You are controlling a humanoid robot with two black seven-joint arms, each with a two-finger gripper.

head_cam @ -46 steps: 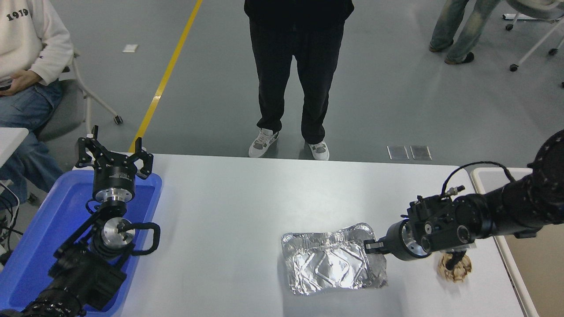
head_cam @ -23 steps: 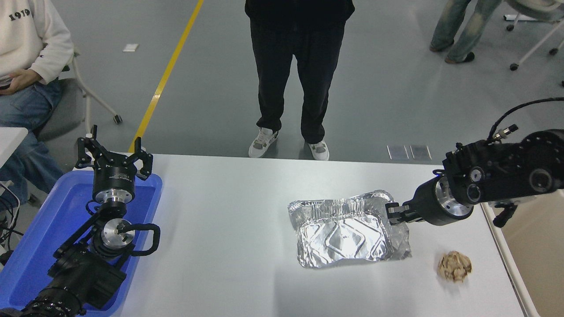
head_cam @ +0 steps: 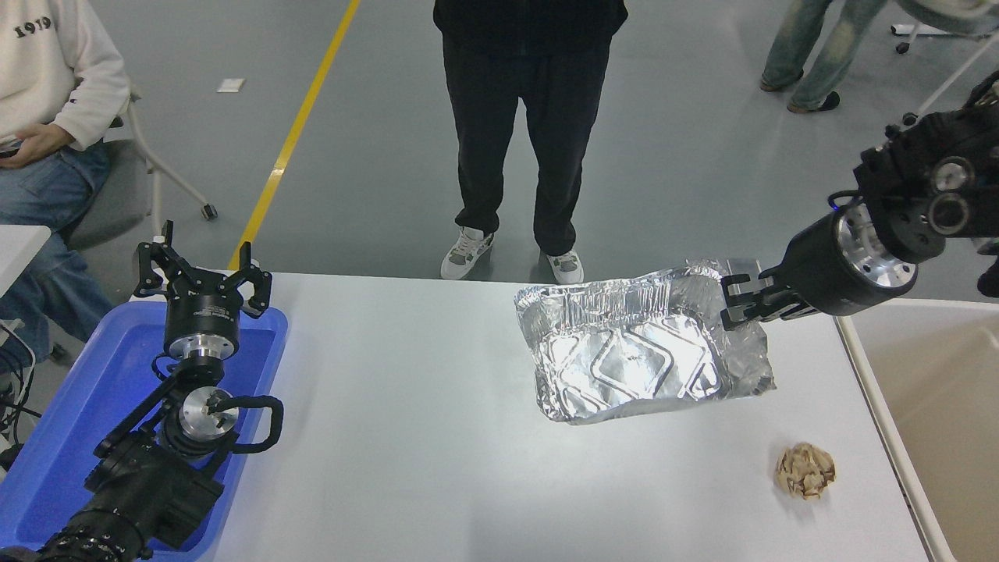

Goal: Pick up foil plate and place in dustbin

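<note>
The foil plate hangs tilted above the right half of the white table, its embossed base facing the camera. My right gripper is shut on the plate's crumpled right rim, with the arm coming in from the upper right edge. The beige dustbin stands just off the table's right edge, to the right of the raised plate. My left gripper is parked open over a blue tray at the lower left.
A tan paper ball lies on the table near its front right. The blue tray sits at the left edge under the left arm. A person in black stands at the far side, another sits at the upper left.
The right gripper has lifted the foil plate off the table, carrying it up and to the right toward the dustbin. The left arm has not moved.
</note>
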